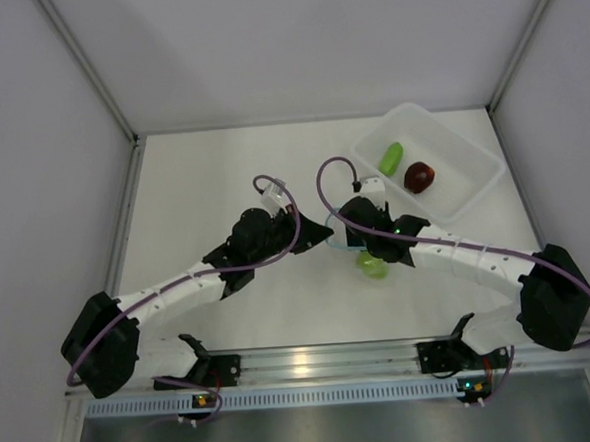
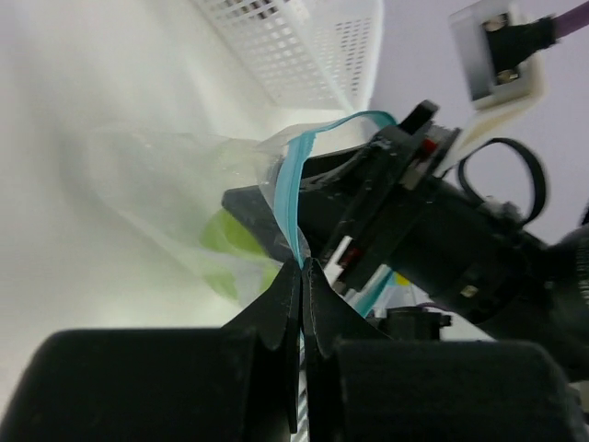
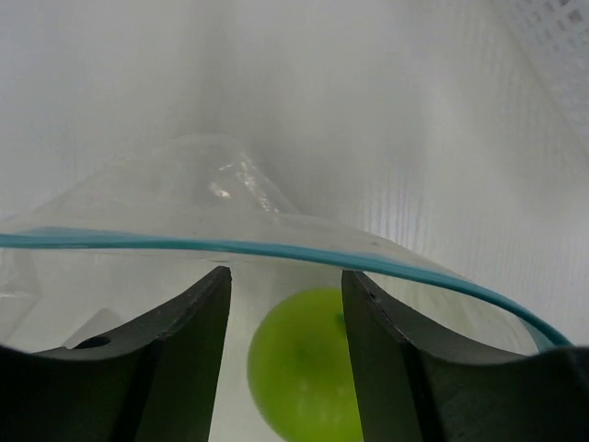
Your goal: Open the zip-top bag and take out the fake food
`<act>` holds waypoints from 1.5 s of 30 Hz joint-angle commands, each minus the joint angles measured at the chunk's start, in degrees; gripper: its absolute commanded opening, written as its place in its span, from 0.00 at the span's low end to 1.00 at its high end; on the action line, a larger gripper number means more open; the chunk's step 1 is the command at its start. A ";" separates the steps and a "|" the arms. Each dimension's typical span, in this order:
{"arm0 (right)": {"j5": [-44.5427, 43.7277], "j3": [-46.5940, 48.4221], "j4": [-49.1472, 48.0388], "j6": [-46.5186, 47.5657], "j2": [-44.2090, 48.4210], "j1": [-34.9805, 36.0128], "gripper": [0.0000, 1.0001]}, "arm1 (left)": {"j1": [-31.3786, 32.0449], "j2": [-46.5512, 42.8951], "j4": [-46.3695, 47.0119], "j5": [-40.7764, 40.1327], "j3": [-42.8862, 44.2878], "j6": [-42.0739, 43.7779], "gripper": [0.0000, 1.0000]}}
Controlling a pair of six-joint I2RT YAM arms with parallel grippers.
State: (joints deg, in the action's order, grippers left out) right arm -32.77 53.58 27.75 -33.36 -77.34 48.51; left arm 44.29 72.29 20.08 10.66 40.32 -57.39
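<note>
The clear zip-top bag (image 1: pixel 339 244) lies between my two grippers at mid-table. My left gripper (image 2: pixel 302 265) is shut on its teal zipper strip (image 2: pixel 287 189) and sits at the bag's left (image 1: pixel 319 234). My right gripper (image 3: pixel 285 281) is open at the bag's mouth. Its fingers (image 3: pixel 198 318) are above the yellow-green apple (image 3: pixel 304 373), which lies inside the bag just beyond the teal strip (image 3: pixel 276 249). The apple also shows in the top view (image 1: pixel 372 266) and through the plastic in the left wrist view (image 2: pixel 228 241). The elongated green fruit (image 1: pixel 390 158) and the dark red fruit (image 1: pixel 419 177) lie in the tray.
The white translucent tray (image 1: pixel 468 185) stands at the back right, close behind the right gripper. Its perforated wall shows in the left wrist view (image 2: pixel 313 46) and the right wrist view (image 3: pixel 552 55). White booth walls close in the table on three sides.
</note>
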 commanded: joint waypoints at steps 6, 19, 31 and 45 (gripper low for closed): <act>12.64 -2.87 -2.17 0.58 -1.41 -0.17 0.58 | 3.43 -2.06 -1.78 -10.65 -4.37 5.18 0.00; 5.44 -3.22 11.80 -2.23 2.19 1.76 0.68 | 13.88 2.68 -7.15 -30.23 -0.68 6.50 0.00; 3.16 -8.32 10.75 -6.01 -2.19 2.38 0.99 | 20.66 6.28 -19.90 -47.74 5.91 3.51 0.00; 4.75 -5.00 4.25 -4.96 -8.08 3.08 0.98 | 15.93 7.78 -25.08 -48.45 9.43 4.56 0.00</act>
State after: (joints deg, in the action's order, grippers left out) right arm -25.45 45.95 32.23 -39.00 -83.90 51.27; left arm 63.99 82.04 -1.45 -32.58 47.37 -55.27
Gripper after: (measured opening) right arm 0.977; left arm 0.020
